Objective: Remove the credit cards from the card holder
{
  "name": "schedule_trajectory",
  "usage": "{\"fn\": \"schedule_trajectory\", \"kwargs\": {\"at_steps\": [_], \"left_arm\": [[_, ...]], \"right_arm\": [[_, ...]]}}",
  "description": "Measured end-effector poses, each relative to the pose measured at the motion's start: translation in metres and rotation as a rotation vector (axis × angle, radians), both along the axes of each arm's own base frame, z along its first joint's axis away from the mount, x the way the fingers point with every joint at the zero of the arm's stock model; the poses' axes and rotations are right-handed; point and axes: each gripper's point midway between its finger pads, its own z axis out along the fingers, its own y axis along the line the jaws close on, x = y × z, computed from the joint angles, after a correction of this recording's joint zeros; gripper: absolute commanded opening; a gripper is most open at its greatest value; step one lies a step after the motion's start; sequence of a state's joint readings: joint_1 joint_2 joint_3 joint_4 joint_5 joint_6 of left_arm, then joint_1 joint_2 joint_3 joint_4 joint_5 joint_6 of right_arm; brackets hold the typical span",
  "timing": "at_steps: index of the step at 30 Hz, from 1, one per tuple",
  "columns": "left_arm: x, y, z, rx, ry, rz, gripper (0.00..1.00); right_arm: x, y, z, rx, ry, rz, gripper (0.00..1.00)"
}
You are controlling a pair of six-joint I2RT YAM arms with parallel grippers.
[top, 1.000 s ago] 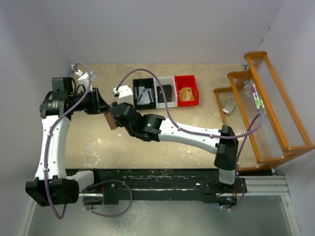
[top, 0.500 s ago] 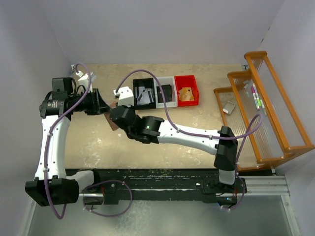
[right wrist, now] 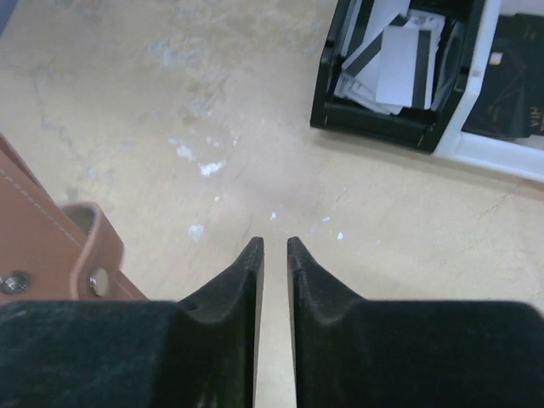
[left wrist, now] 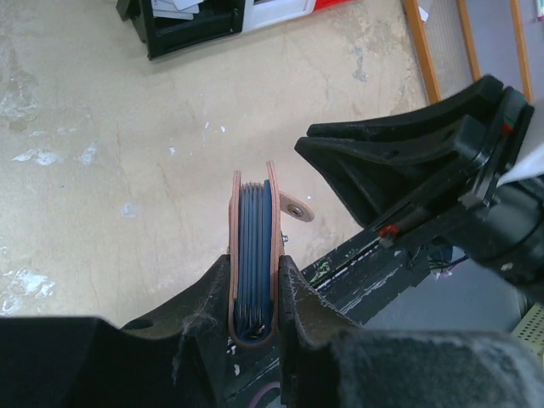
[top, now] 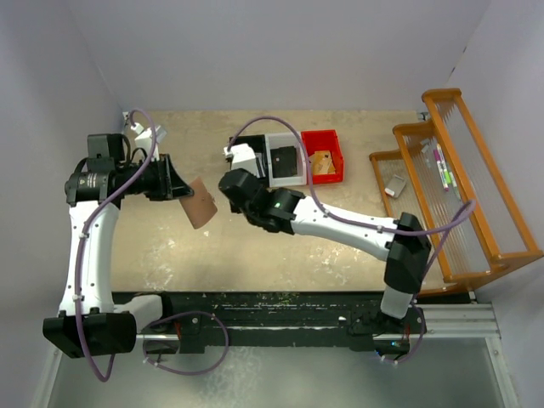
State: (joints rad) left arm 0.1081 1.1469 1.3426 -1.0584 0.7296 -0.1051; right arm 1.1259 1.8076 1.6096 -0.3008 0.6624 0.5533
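Right gripper (right wrist: 274, 246) has swung away toward the black bin (right wrist: 374, 127), its jaws nearly together; they pinch nothing. Left gripper (left wrist: 253, 272) pinches the holder (left wrist: 253, 221), mouth toward it.

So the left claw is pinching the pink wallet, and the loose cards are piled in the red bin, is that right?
Not quite. The left gripper does pinch the card holder, but the loose cards lie in the black bin, not the red bin; the right wrist view shows it.
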Motion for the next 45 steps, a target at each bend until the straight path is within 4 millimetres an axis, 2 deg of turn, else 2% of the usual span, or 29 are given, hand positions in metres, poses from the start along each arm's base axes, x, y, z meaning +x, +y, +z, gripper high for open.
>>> {"fn": "schedule_trajectory", "kwargs": {"at_steps": [3, 5, 8, 10, 15, 17, 22, 25, 31, 36, 45], "left_arm": [[-0.003, -0.003, 0.007, -0.009, -0.022, -0.022, 0.0], [-0.004, -0.006, 0.015, -0.023, -0.043, -0.037, 0.0], [-0.007, -0.011, 0.026, -0.047, -0.074, -0.061, 0.0], [-0.01, -0.014, 0.031, -0.068, -0.084, -0.079, 0.0], [-0.016, -0.022, 0.037, -0.122, -0.077, -0.112, 0.0], [-0.017, -0.025, 0.041, -0.14, -0.08, -0.123, 0.0], [-0.021, -0.03, 0.055, -0.17, -0.109, -0.158, 0.0], [-0.024, -0.034, 0.062, -0.194, -0.122, -0.182, 0.0], [-0.03, -0.04, 0.07, -0.24, -0.122, -0.216, 0.0], [-0.034, -0.043, 0.076, -0.268, -0.122, -0.238, 0.0], [-0.042, -0.048, 0.087, -0.319, -0.116, -0.264, 0.0]], "right_arm": [[-0.004, -0.011, 0.003, 0.076, 0.073, 0.071, 0.7], [-0.009, -0.024, 0.011, 0.153, 0.099, 0.112, 0.78], [-0.023, -0.045, 0.027, 0.267, 0.104, 0.17, 0.79], [-0.04, -0.047, 0.043, 0.348, 0.091, 0.238, 0.79], [-0.063, -0.026, 0.08, 0.506, 0.026, 0.397, 0.79], [-0.071, -0.016, 0.087, 0.548, -0.002, 0.447, 0.79], [-0.084, 0.001, 0.102, 0.591, -0.061, 0.504, 0.76], [-0.081, 0.009, 0.109, 0.598, -0.086, 0.49, 0.73], [-0.069, 0.014, 0.097, 0.59, -0.073, 0.429, 0.6], [-0.069, 0.01, 0.106, 0.633, -0.072, 0.413, 0.5], [-0.061, -0.017, 0.117, 0.716, -0.086, 0.345, 0.3]]}}
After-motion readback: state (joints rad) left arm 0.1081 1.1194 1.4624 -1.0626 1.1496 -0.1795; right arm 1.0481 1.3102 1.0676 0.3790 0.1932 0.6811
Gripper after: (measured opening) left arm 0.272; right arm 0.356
